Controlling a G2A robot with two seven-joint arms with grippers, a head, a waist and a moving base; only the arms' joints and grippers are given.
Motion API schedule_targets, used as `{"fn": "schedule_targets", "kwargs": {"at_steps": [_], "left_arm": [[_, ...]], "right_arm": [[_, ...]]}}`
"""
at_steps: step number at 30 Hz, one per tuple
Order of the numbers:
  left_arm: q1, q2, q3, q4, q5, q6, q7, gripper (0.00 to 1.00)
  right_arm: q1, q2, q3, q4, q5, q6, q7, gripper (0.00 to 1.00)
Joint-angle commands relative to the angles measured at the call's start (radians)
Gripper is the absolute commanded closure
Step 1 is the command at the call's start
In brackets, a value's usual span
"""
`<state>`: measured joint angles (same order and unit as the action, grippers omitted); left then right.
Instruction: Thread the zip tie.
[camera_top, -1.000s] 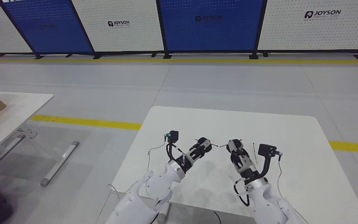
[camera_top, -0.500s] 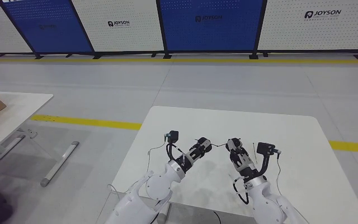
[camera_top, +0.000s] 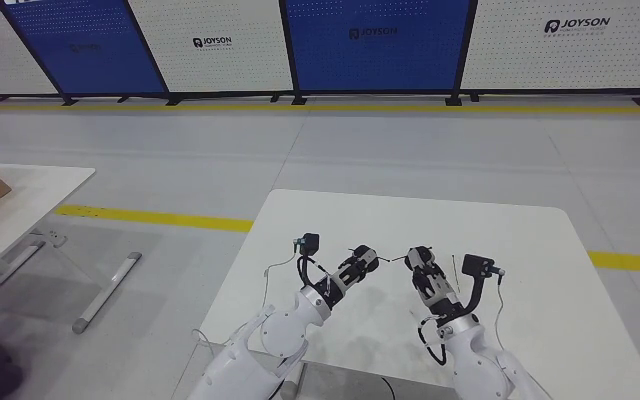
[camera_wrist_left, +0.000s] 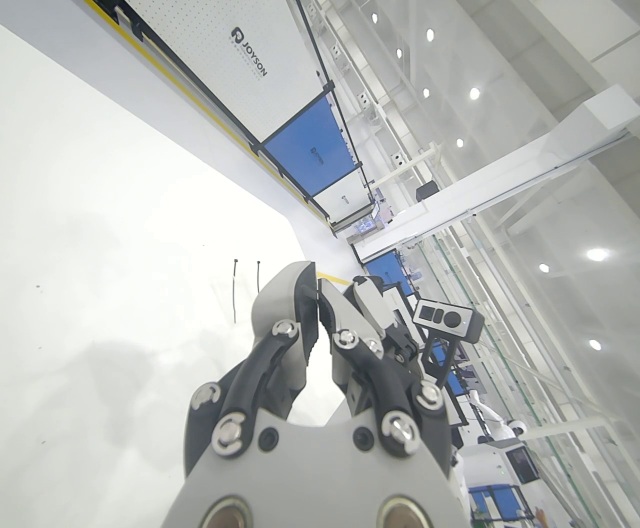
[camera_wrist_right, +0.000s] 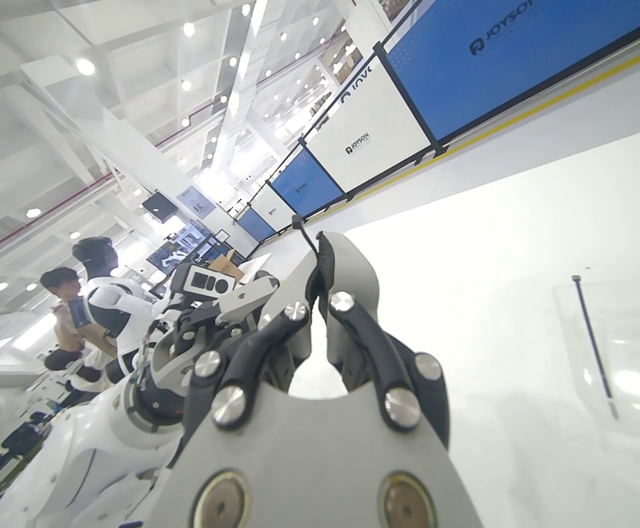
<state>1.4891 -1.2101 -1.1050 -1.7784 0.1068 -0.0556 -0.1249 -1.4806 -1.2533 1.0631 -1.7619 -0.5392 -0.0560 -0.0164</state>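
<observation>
Black and thin, the zip tie (camera_wrist_right: 305, 232) is pinched in your right gripper (camera_wrist_right: 320, 242) with its head end poking out past the closed fingertips. Your left gripper (camera_wrist_left: 316, 285) is closed too, apparently on a second, separate tie, and the two are close together above the table (camera_top: 520, 230). You have no loop that I can make out, so I judge the threading itself is not yet done, while a spare tie (camera_wrist_right: 592, 340) lies flat on the table, well apart.
</observation>
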Motion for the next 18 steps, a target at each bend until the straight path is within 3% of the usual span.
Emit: {"fn": "schedule_targets", "kwargs": {"at_steps": [1,18], "left_arm": [[0.000,0.000,0.000,0.000,0.000,0.000,0.000,1.00],[0.000,0.000,0.000,0.000,0.000,0.000,0.000,1.00]], "right_arm": [[0.000,0.000,0.000,0.000,0.000,0.000,0.000,1.00],[0.009,-0.012,-0.010,0.022,-0.025,-0.013,0.011,1.00]]}}
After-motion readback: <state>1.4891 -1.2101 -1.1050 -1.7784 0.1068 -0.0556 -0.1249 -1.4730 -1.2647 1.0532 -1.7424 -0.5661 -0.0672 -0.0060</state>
